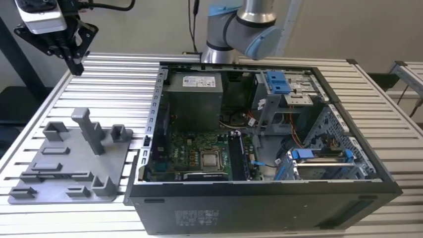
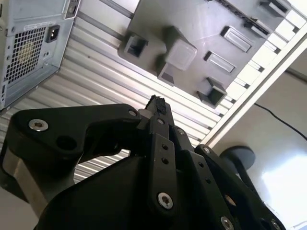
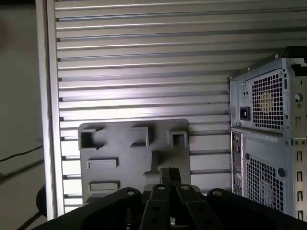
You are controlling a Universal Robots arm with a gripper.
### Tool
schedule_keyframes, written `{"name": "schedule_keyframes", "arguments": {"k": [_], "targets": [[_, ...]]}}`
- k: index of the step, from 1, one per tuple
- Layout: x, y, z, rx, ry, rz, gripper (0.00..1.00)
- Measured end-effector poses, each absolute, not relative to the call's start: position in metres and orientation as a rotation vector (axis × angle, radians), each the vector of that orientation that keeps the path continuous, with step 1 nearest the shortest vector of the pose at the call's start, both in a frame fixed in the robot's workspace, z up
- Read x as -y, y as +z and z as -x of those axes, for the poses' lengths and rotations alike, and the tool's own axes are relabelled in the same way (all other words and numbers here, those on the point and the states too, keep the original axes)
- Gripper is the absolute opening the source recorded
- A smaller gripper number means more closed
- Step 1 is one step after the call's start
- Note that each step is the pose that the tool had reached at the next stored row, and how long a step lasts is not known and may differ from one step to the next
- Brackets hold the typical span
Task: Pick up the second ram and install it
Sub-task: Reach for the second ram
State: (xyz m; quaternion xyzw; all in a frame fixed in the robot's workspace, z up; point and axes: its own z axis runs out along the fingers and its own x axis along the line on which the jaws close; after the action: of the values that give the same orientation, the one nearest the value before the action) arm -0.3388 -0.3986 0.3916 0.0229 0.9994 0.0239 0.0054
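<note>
- The open computer case (image 1: 264,208) is lying on its side on the slatted aluminium table (image 1: 409,148), turning its dark outer wall toward the exterior camera.
- A grey fixture plate (image 1: 66,163) with upright posts and pockets is lying just beside the case, on the exterior view's left. It is also showing in both wrist views (image 2: 192,28) (image 3: 129,148).
- Inside the case, a blue drive-bay clip (image 1: 317,154) is sitting near the front wall.
- The motherboard (image 1: 191,148) is lying flat on the case floor, with the processor socket (image 1: 210,159) in its middle.
- The memory slots (image 1: 239,156) are running just beside that socket, toward the exterior view's right. Long dark strips are sitting there, and whether the second ram is among them cannot be told.
- The power supply (image 1: 191,96) is filling the far end of the case, and its vented back is facing both wrist cameras (image 2: 24,48) (image 3: 268,100).
- The arm's base (image 1: 238,25) is standing just behind the case's far wall.
- The gripper (image 1: 76,67) is hanging high over the table, well apart from the case and beyond the fixture plate. Its fingers are pressing together with nothing between them, as both wrist views show (image 2: 156,103) (image 3: 169,173).
</note>
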Motion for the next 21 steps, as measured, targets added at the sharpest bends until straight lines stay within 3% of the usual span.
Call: {"name": "schedule_keyframes", "arguments": {"k": [21], "targets": [[0.398,0.39,0.375,-3.13,0.075,0.031,0.11]]}}
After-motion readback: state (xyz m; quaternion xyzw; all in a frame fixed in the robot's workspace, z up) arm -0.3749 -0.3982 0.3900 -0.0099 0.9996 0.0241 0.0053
